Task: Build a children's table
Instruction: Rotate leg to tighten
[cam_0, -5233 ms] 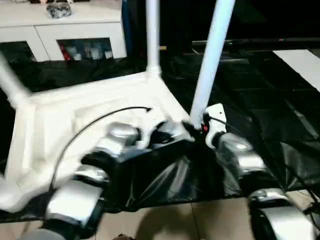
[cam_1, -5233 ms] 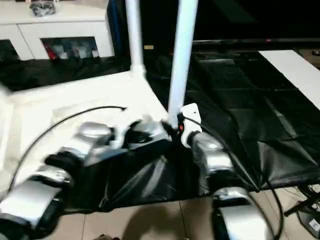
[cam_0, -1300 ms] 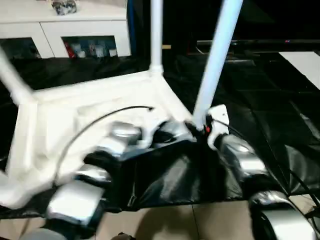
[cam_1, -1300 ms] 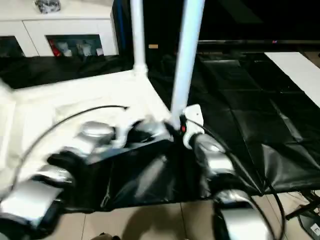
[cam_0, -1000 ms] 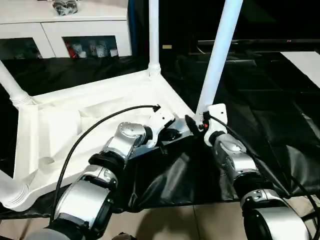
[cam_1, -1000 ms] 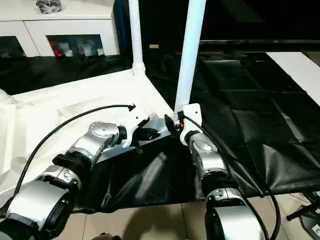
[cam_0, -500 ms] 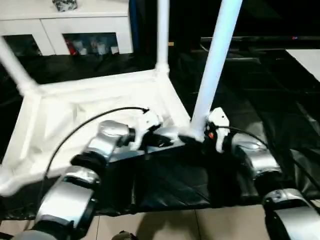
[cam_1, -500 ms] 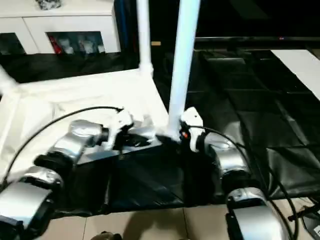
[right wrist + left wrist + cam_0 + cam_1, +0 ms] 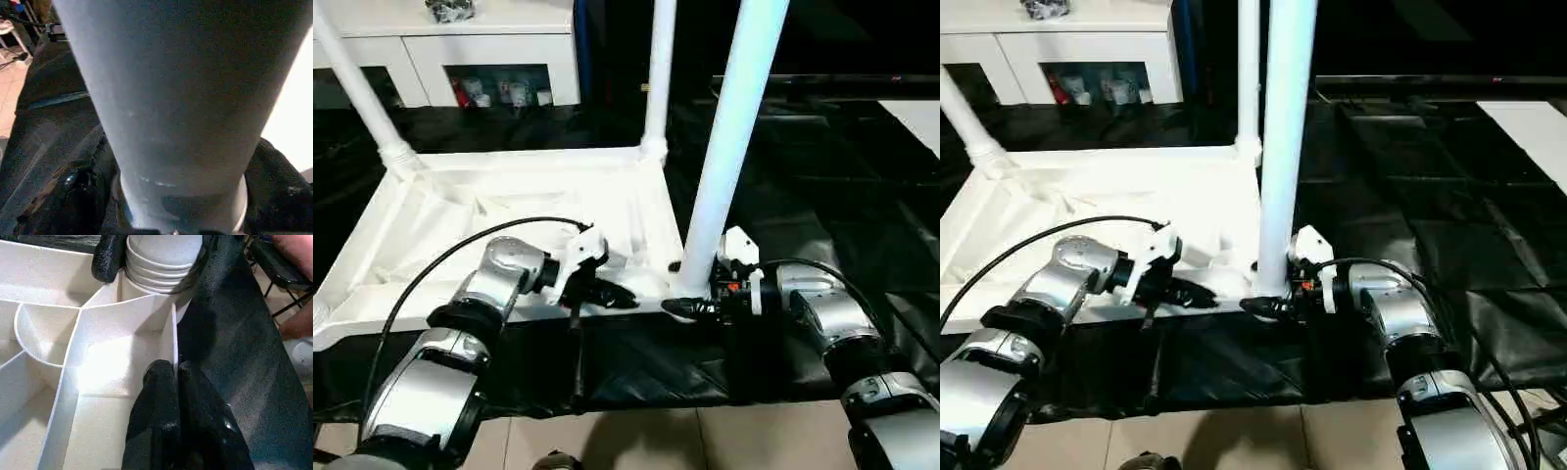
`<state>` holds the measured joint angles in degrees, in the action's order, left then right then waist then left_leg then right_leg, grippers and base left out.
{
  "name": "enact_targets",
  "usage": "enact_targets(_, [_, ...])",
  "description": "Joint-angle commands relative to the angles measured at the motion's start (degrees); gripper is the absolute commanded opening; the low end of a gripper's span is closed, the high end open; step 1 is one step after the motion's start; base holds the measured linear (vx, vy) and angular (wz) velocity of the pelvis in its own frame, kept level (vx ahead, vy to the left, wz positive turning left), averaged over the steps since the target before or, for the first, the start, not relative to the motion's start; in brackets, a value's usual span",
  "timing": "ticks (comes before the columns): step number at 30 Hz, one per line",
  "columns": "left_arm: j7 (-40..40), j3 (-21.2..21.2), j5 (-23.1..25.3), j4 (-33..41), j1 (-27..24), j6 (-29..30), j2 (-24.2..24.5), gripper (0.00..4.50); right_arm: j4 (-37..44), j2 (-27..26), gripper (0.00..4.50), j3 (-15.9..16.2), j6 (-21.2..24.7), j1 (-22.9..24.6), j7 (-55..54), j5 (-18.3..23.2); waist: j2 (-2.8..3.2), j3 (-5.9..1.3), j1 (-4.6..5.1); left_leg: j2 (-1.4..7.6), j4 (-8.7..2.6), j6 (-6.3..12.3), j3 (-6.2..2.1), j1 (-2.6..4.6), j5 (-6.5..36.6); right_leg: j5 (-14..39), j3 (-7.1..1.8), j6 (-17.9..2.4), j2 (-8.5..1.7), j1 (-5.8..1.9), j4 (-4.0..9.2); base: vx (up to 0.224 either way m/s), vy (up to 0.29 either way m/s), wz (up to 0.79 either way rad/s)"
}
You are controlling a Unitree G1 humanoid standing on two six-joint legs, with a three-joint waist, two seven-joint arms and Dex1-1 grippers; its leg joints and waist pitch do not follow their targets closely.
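Table point(image 9: 509, 211) lies upside down on black sheet point(image 9: 822, 196), ribbed underside up, near edge toward robot. Four legs in sockets, counted: far-left corner point(image 9: 357, 83), far-right corner point(image 9: 658, 73), near-right corner point(image 9: 729, 137), and near-left corner, where just the base point(image 9: 318, 315) shows at frame edge. One table, four legs, two grippers.

Right gripper point(image 9: 1263, 305) sits at base of near-right leg, fingers apart, one each side of the tube; wrist view shows a finger point(image 9: 78, 196) flanking the leg w/o clearly squeezing it. Can't tell if pads touch, so not calling it a grip.

Left gripper point(image 9: 612, 294) has fingers closed astride near edge wall of tabletop, just beside that same corner; thin wall pinched between them.

Step in hand, by my read: seating the near-right leg fully in its socket. To do it well: close right fingers square on tube low down, push straight along leg axis, no sideways lean, else socket binds. Left should brace the edge wall so top doesn't slide on the slick sheet. Check leg stands parallel w/ far-right leg before letting go.
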<state>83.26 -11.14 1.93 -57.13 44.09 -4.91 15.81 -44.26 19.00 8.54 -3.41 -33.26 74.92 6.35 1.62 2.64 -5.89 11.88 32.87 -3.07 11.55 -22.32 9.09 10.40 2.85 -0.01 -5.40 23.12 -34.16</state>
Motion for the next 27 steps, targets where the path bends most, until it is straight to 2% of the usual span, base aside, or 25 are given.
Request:
enact_targets(1, [2.6,-1.0,-1.3,2.6,0.9,-0.8,-1.8,0.0,1.8,-0.8,3.1,2.5,0.9,1.1,1.2,-1.0,0.27,-3.97,0.19,1.6,-3.42,3.51,-0.58,1.66,13.8,3.6,-1.42,-17.1,-2.59,-2.74,3.06,0.0,0.0,0.0])
enact_targets(3, [2.6,-0.9,-1.3,2.5,0.9,-0.7,-1.9,0.0,2.0,-0.9,2.98,2.5,1.0,1.5,0.8,-0.8,0.18,-3.95,0.14,1.61,-3.43,3.52,-0.56,1.7,14.1,3.7,-1.4,-17.1,-2.57,-2.72,3.12,0.0,0.0,0.0])
enact_targets(4, [1.1,-0.7,-1.2,2.3,1.0,-0.7,-2.1,0.0,2.6,-1.8,2.9,1.6,1.7,2.3,-1.5,-0.1,-0.18,-3.94,0.15,1.61,-3.42,3.57,-0.5,1.69,14.0,3.8,-1.43,-17.1,-2.57,-2.72,3.15,0.0,0.0,0.0])
enact_targets(6, [1.1,-0.7,-1.2,2.3,1.0,-0.7,-2.1,0.0,2.6,-1.8,2.81,1.6,1.7,2.3,-1.5,-0.1,0.01,-3.86,0.01,1.62,-3.53,3.32,-0.58,1.66,14.4,5.4,-1.41,-16.6,-2.64,-2.73,3.24,0.0,0.0,0.0])
enact_targets(7, [-2.8,-0.6,-0.6,1.7,1.5,0.4,-2.8,0.0,2.4,-3.6,2.8,0.2,2.6,2.7,-7.2,-0.3,-0.3,-3.79,0.03,1.65,-3.57,3.05,-0.55,1.72,14.6,6.4,-1.45,-16.4,-2.68,-2.62,3.3,0.0,0.0,0.0])
enact_targets(8, [-2.8,-0.6,-0.6,1.7,1.5,0.4,-2.8,0.0,2.4,-3.6,2.78,0.2,2.6,2.7,-7.2,-0.3,-0.11,-3.58,0.1,1.64,-3.79,2.4,-0.59,1.69,15.7,9.0,-1.46,-15.8,-2.74,-2.52,3.56,0.0,0.0,0.0])
enact_targets(9, [-2.8,-0.6,-0.6,1.7,1.5,0.4,-2.8,0.0,2.4,-3.6,2.77,0.2,2.6,2.7,-7.2,-0.3,-0.18,-3.55,0.17,1.59,-3.84,2.07,-0.6,1.77,16.4,10.5,-1.46,-15.5,-2.75,-2.54,3.7,0.0,0.0,0.0])
enact_targets(10, [-11.1,0.0,0.6,0.8,2.4,3.2,-5.2,0.0,-0.3,-7.1,2.77,-2.6,3.4,2.2,-19.9,-1.2,-0.22,-3.51,0.26,1.69,-3.89,1.44,-0.62,1.86,16.9,12.0,-1.58,-15.0,-2.84,-2.42,3.79,0.0,0.0,0.0])
enact_targets(11, [-11.1,0.0,0.6,0.8,2.4,3.2,-5.2,0.0,-0.3,-7.1,2.76,-2.6,3.4,2.2,-19.9,-1.2,-0.46,-3.36,0.5,1.67,-4.09,0.54,-0.73,1.96,17.5,14.2,-1.67,-14.5,-2.96,-2.17,3.92,0.0,0.0,0.0])
enact_targets(13, [-16.3,0.4,1.2,0.3,2.9,5.0,-7.4,0.0,-2.4,-9.5,2.76,-4.7,4.0,1.7,-28.4,-1.5,-0.6,-3.23,0.91,1.52,-4.23,-0.49,-0.87,2.14,19.2,18.7,-1.68,-13.0,-3.08,-2.01,4.53,0.0,0.0,0.0])
enact_targets(14, [-16.3,0.4,1.2,0.3,2.9,5.0,-7.4,0.0,-2.4,-9.5,2.76,-4.7,4.0,1.7,-28.4,-1.5,-0.57,-3.23,0.93,1.49,-4.24,-0.61,-0.94,2.18,19.4,19.5,-1.72,-12.6,-3.14,-1.98,4.7,0.0,0.0,0.0])
enact_targets(15, [-20.0,0.8,1.3,0.0,3.2,6.5,-9.4,0.0,-4.0,-11.2,2.76,-5.7,4.4,1.1,-34.5,-2.0,-0.39,-3.28,1.03,1.44,-4.29,-0.5,-1.02,2.09,19.4,20.0,-1.72,-12.0,-3.06,-2.04,4.8,0.0,0.0,0.0])
enact_targets(16, [-20.0,0.8,1.3,0.0,3.2,6.5,-9.4,0.0,-4.0,-11.2,2.76,-5.7,4.4,1.1,-34.5,-2.0,-0.43,-3.26,1.28,1.41,-4.35,-0.68,-1.01,1.99,19.3,19.4,-1.75,-11.8,-2.92,-1.98,4.77,0.0,0.0,0.0])
enact_targets(17, [-23.8,1.2,1.4,-0.2,3.5,7.4,-11.6,0.0,-5.8,-12.7,2.76,-6.6,4.7,0.1,-40.5,-2.5,-0.52,-3.33,1.21,1.34,-4.32,-0.52,-1.02,2.03,19.3,19.2,-1.7,-11.7,-2.87,-2.05,4.85,0.0,0.0,0.0])
enact_targets(18, [-27.6,1.4,1.6,-0.6,3.8,8.2,-13.8,0.0,-7.7,-14.2,2.76,-7.5,4.9,-0.9,-46.4,-2.9,-0.31,-3.34,1.32,1.41,-4.34,-0.75,-1.01,2.0,18.9,18.4,-1.81,-11.7,-2.92,-1.95,4.71,0.0,0.0,0.0])
enact_targets(19, [-27.6,1.4,1.6,-0.6,3.8,8.2,-13.8,0.0,-7.7,-14.2,2.76,-7.5,4.9,-0.9,-46.4,-2.9,-0.47,-3.25,1.71,1.07,-4.3,-1.16,-0.99,2.12,20.2,19.6,-1.71,-11.4,-2.71,-1.84,4.99,0.0,0.0,0.0])
enact_targets(20, [-30.0,1.3,1.9,-0.7,3.8,8.4,-15.4,0.0,-8.8,-15.3,2.76,-8.2,4.9,-1.6,-50.3,-2.9,-0.43,-3.32,1.67,1.04,-4.2,-1.02,-0.96,2.22,20.1,20.0,-1.8,-11.1,-2.83,-1.79,5.12,0.0,0.0,0.0])
enact_targets(22, [-31.8,0.6,2.2,-0.2,3.6,7.8,-17.1,0.0,-9.0,-16.9,2.76,-8.5,4.0,-2.4,-52.9,-3.0,-0.59,-3.29,1.77,0.98,-4.2,-0.16,-1.01,1.93,19.7,20.3,-1.8,-10.4,-2.76,-1.84,5.29,0.0,0.0,0.0])
enact_targets(23, [-32.2,0.3,2.5,0.3,3.4,7.4,-17.4,0.0,-8.9,-17.4,3.1,-8.5,3.1,-2.5,-53.9,-3.7,-0.54,-3.31,1.68,1.0,-4.19,0.05,-0.99,1.97,19.7,20.2,-1.83,-10.2,-2.76,-1.78,5.34,0.0,0.0,0.0])
enact_targets(25, [-32.2,0.2,3.1,0.9,3.1,6.9,-16.9,0.0,-8.9,-17.7,3.48,-8.5,1.7,-2.8,-54.8,-4.5,-0.46,-3.41,1.68,1.03,-4.23,0.52,-1.0,1.83,19.0,19.3,-1.82,-10.0,-2.74,-1.82,5.24,0.0,0.0,0.0])
enact_targets(27, [-32.3,0.5,3.0,0.9,3.2,6.9,-16.5,0.0,-8.8,-17.5,3.54,-8.3,1.4,-2.9,-54.6,-4.6,-0.42,-3.4,1.72,1.01,-4.24,0.72,-0.97,1.73,18.8,18.2,-1.8,-10.2,-2.66,-1.88,5.15,0.0,0.0,0.0])
